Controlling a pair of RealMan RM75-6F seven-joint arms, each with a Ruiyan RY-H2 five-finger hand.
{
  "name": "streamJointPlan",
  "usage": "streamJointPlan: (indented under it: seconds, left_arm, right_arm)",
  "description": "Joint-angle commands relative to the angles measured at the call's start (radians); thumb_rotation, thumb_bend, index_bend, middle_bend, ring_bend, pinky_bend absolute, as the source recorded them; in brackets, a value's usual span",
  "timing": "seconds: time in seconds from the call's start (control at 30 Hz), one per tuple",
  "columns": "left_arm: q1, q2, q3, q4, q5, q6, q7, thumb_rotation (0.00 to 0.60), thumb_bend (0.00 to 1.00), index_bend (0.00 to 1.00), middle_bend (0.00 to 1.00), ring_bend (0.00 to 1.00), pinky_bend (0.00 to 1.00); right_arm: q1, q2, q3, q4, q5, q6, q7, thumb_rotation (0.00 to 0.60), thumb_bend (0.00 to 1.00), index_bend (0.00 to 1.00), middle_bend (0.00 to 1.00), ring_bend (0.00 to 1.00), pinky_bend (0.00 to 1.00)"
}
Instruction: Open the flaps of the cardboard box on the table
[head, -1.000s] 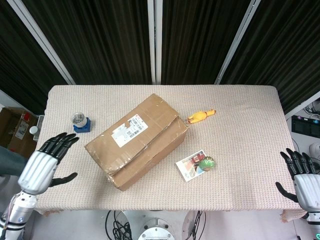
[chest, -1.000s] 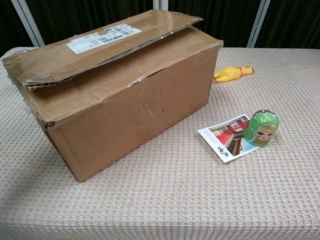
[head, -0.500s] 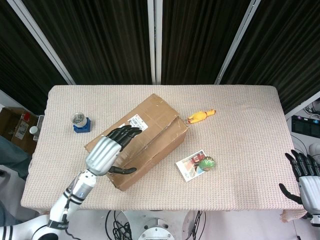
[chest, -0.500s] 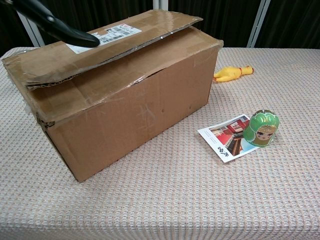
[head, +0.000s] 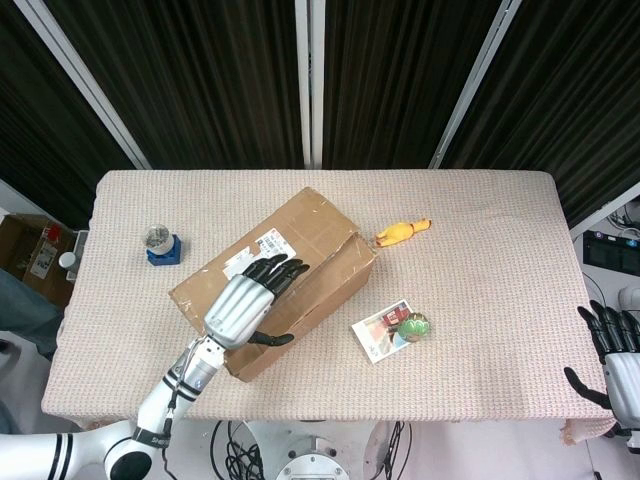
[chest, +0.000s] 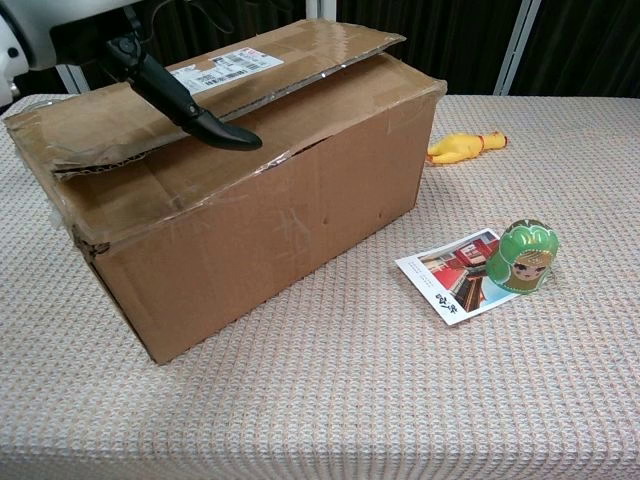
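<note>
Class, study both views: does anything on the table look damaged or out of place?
The cardboard box looks worn: its top flap has a torn, ragged edge with peeling tape, and it sits askew to the table edges.

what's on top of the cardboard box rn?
The left robot hand is over the cardboard box, fingers spread above the closed top flaps; contact can't be confirmed. A white shipping label is stuck on the top flap. The box's inside is hidden by the flaps.

cardboard box (head: 275, 280): matt, creased, glossy tape | tablecloth (head: 480, 230): woven, rough
</note>
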Motion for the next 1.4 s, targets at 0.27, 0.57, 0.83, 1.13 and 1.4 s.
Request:
streamJointPlan:
  seconds: [0.27,0.57,0.83,1.13,1.4]
  left_arm:
    - [0.005,-0.067,0.027,0.084,0.029,0.073,0.079,0.572,0.0,0.09,0.13,0.1,0.21]
    - [0.007,-0.09,0.033,0.094,0.004,0.097,0.142,0.585,0.0,0.09,0.13,0.09,0.21]
    - [0.011,-0.093,0.045,0.1,0.041,0.132,0.199,0.6,0.0,0.07,0.12,0.09,0.21]
    - [0.021,-0.091,0.049,0.098,0.091,0.175,0.236,0.6,0.18,0.06,0.12,0.1,0.21]
    - [0.031,-0.091,0.043,0.113,0.105,0.204,0.294,0.6,0.26,0.05,0.11,0.09,0.21]
  right_arm:
    - [0.005,0.001,0.0,-0.012,0.0,-0.01,-0.012,0.6,0.18,0.0,0.0,0.0,0.0]
    - [0.005,-0.003,0.004,-0.011,0.003,-0.007,-0.012,0.6,0.18,0.0,0.0,0.0,0.0]
    - [0.007,-0.007,0.002,-0.007,0.003,-0.013,-0.011,0.6,0.18,0.0,0.0,0.0,0.0]
    - [0.009,-0.008,0.003,-0.005,0.005,-0.016,-0.011,0.6,0.18,0.0,0.0,0.0,0.0]
    - [0.01,-0.008,0.002,-0.008,0.006,-0.018,-0.015,0.6,0.18,0.0,0.0,0.0,0.0]
